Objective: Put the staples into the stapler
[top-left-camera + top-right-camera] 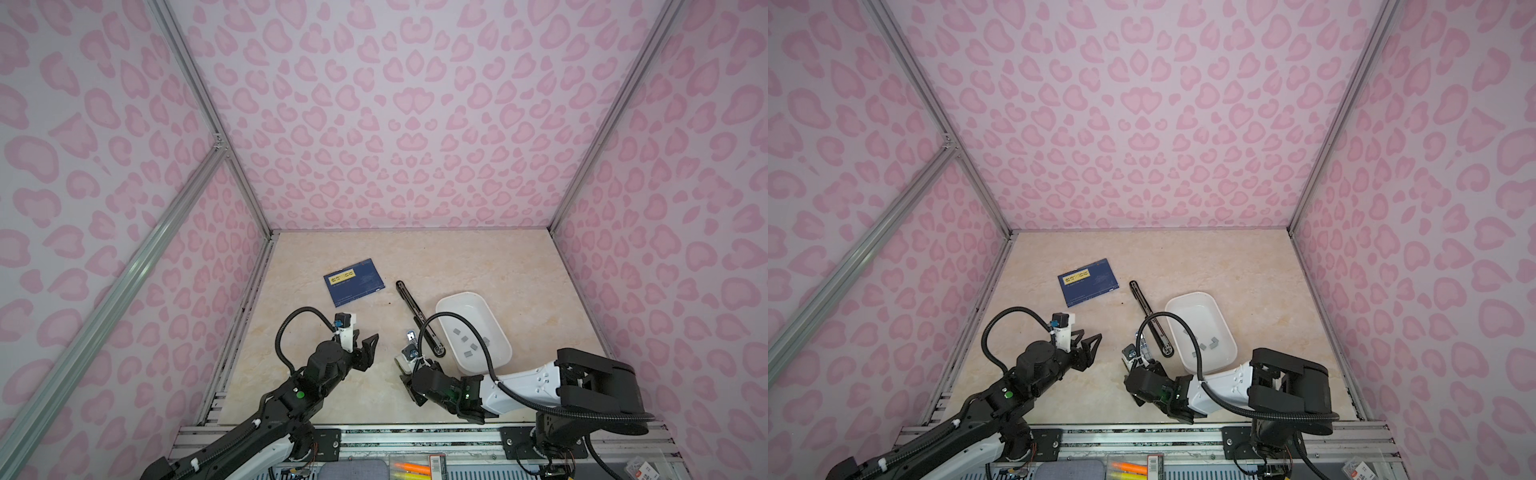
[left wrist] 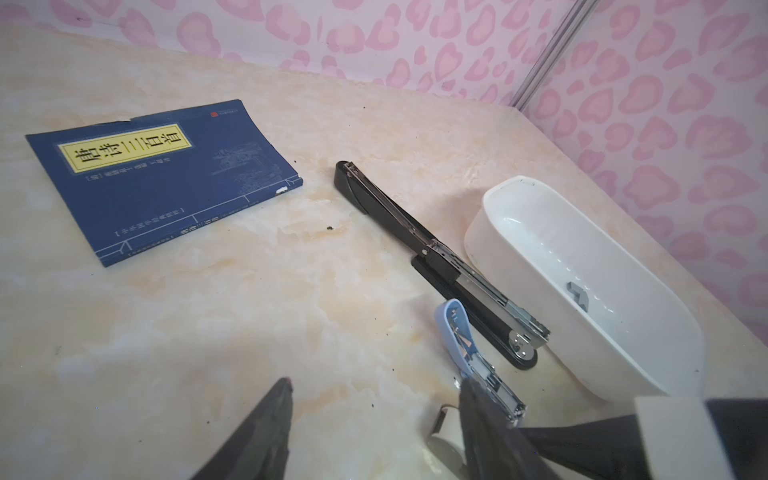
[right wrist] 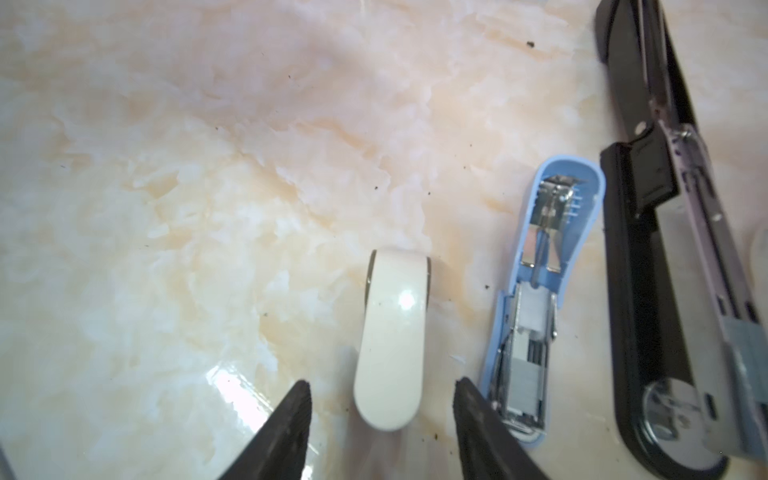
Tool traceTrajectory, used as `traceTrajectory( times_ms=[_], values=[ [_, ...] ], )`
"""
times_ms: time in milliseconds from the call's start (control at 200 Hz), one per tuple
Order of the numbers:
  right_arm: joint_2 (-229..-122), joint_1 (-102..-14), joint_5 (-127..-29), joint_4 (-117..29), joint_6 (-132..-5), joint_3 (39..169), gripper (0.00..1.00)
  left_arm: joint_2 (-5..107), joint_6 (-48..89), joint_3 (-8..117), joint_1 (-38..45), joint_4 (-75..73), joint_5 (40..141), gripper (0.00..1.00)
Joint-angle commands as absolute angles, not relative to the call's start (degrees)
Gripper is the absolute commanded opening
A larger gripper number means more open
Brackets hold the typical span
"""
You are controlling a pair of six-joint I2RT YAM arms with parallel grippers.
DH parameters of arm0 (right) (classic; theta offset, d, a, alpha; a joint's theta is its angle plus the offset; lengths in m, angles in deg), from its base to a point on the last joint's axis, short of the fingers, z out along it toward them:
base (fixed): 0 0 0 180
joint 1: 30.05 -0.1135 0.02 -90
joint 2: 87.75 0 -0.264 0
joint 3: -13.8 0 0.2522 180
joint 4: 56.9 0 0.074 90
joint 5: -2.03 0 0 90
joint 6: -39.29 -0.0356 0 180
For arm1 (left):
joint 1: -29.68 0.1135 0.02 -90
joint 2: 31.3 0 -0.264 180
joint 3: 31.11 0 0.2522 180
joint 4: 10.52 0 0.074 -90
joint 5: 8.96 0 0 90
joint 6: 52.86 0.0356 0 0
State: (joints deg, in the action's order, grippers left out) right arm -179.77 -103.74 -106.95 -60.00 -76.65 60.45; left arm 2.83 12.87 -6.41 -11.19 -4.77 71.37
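The right gripper hangs low near the front edge of the tabletop. Its fingers are spread astride the end of a closed white stapler, with a gap on each side. Just beside it lies a blue stapler, flipped open. A long black stapler slants from the middle toward the front, hemming that side. Beyond it, just right of the middle, sits a white tray with the staples loose inside. The left gripper is spread and empty. A blue book lies toward the left edge, and the strip along the back wall is bare.
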Motion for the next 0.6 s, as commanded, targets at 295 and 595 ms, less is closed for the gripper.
traceTrajectory(
  times_ms=[295, 595],
  values=[
    [-193.38, -101.52, -107.99, -58.38, -77.42, 74.05, 0.23, -12.97, 9.81, -8.5, -10.92, 6.36, 68.25, 0.75],
    [-201.46, -99.13, -106.78, -55.55, -78.23, 84.55, 0.35, -12.04, 3.38, -7.03, -10.82, 10.46, 56.71, 0.98]
  ],
)
